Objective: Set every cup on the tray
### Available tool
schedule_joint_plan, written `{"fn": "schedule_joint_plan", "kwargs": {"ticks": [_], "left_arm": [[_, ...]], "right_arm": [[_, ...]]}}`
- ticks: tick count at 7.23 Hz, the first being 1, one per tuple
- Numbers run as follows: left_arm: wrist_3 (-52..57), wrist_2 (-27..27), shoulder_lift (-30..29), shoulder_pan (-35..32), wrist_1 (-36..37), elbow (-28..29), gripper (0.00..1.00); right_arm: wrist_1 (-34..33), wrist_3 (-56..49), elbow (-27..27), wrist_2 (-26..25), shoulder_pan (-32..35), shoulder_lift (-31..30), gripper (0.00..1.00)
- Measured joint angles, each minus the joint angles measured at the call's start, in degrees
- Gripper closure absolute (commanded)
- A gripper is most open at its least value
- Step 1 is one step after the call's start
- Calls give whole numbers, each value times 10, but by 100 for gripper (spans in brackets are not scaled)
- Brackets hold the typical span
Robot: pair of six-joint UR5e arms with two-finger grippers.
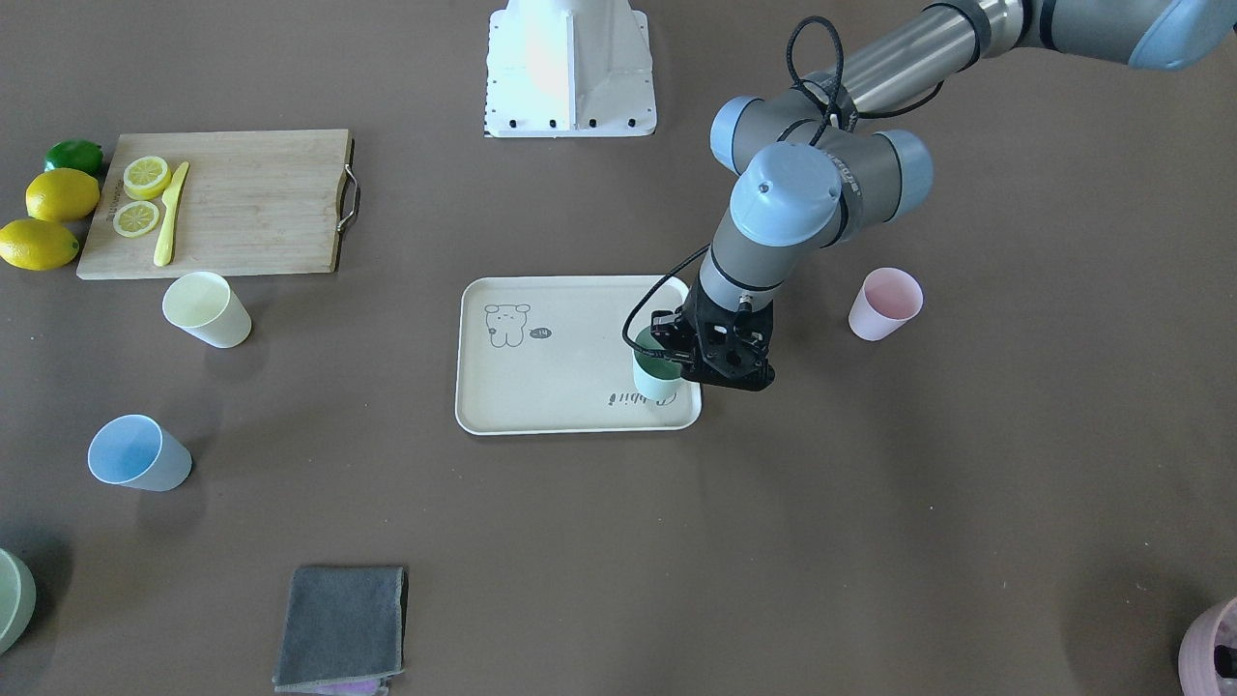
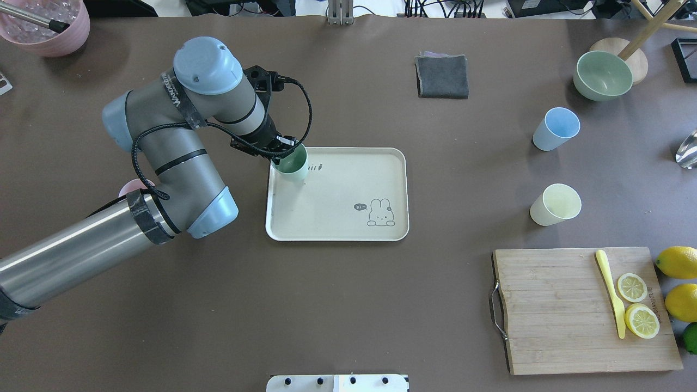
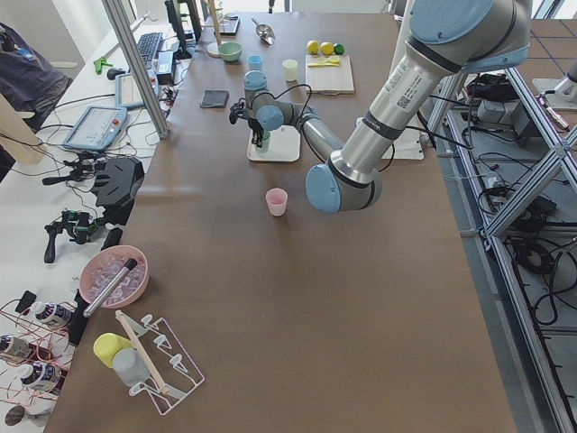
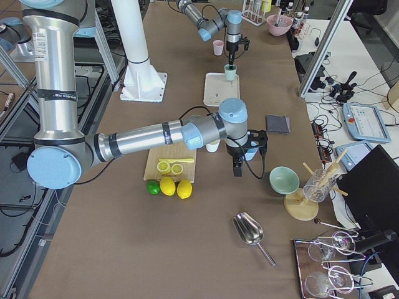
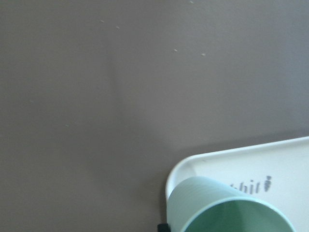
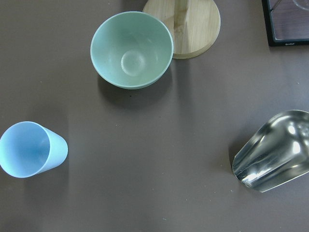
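Observation:
The cream tray [image 2: 337, 201] lies mid-table. My left gripper [image 2: 280, 152] is shut on the mint green cup [image 2: 294, 166] and holds it upright over the tray's corner by the script [image 5: 248, 185]. I cannot tell if the cup touches the tray. The pink cup [image 1: 884, 303] stands on the table beside my left arm. The yellow cup [image 2: 555, 204] and blue cup [image 2: 555, 129] stand on the table off the tray's other side. My right gripper [image 4: 238, 165] hangs near the blue cup [image 6: 31, 149]; it is open.
A wooden cutting board [image 2: 561, 316] with lemon slices and a yellow knife lies beside whole lemons [image 2: 678, 261]. A pale-green bowl [image 6: 131, 48], a metal scoop [image 6: 275, 152], a grey cloth [image 2: 442, 76] and a mauve pot [image 2: 46, 27] sit along the far edge.

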Motion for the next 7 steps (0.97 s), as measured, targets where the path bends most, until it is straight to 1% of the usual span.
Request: {"fn": "schedule_joint_plan", "kwargs": {"ticks": [2, 4, 5, 6, 7], "left_arm": [[3, 1, -10, 0, -2, 1, 1], [8, -5, -20, -32, 3, -9, 1], [25, -13, -17, -59, 11, -14, 1], [64, -23, -6, -90, 18, -16, 1], [105, -34, 11, -115, 21, -20, 1]], "right_arm": [[0, 1, -4, 0, -7, 6, 0], [-5, 11, -19, 0, -14, 34, 0], [-7, 21, -37, 0, -19, 55, 0], [-7, 26, -63, -2, -33, 79, 0], [-6, 34, -92, -7, -56, 108, 0]]}}
